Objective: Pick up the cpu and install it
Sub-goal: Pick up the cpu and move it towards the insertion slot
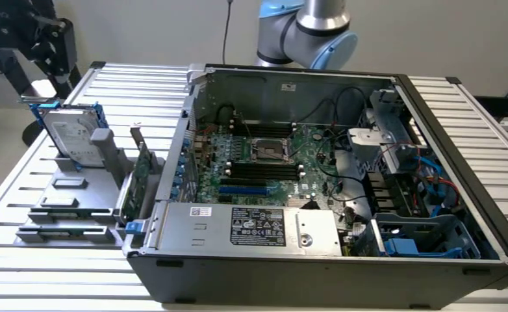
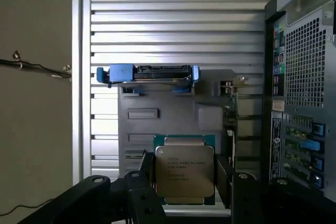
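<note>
Between your gripper's (image 2: 185, 192) fingers (image 2: 144, 198), which stand spread on either side of it and look to be grasping it, you see the cpu (image 2: 184, 172), above the grey holder (image 2: 157, 114) beside the case (image 2: 304, 103).

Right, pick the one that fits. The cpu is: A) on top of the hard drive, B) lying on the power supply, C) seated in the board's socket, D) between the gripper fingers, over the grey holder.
D: in the wrist view the cpu sits between the dark fingers of the gripper, above the grey holder; in the exterior view the socket on the board is empty.
</note>
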Controlling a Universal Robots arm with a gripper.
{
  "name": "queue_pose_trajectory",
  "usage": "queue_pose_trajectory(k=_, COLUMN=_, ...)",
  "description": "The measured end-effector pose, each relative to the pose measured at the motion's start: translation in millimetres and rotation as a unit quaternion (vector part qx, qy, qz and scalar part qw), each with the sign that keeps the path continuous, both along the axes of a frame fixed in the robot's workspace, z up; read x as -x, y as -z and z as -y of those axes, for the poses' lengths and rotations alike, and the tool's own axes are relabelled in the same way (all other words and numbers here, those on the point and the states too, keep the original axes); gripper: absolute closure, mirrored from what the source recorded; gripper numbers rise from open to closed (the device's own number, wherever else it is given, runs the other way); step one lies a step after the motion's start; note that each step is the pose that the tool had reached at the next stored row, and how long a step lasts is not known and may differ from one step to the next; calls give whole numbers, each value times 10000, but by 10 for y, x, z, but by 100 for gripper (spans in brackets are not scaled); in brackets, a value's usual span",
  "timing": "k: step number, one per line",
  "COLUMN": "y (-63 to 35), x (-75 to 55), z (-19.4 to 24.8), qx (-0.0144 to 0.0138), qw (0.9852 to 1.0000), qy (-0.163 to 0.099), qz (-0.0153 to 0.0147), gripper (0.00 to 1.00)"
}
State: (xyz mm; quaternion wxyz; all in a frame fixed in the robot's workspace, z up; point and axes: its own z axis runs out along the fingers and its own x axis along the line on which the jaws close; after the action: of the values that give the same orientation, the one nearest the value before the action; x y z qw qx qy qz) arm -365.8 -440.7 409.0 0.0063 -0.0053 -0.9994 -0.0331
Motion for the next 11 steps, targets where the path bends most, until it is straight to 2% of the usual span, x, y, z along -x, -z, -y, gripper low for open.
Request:
queue_pose_trajectory(k=5, y=-155, x=-228, z=-8, qx=0, qw=10000, qy=0, qz=-2, gripper=45)
queue_pose_trajectory(k=11, y=-210, x=-501, z=-12, qx=1, qw=10000, qy=0, qz=-4, gripper=45)
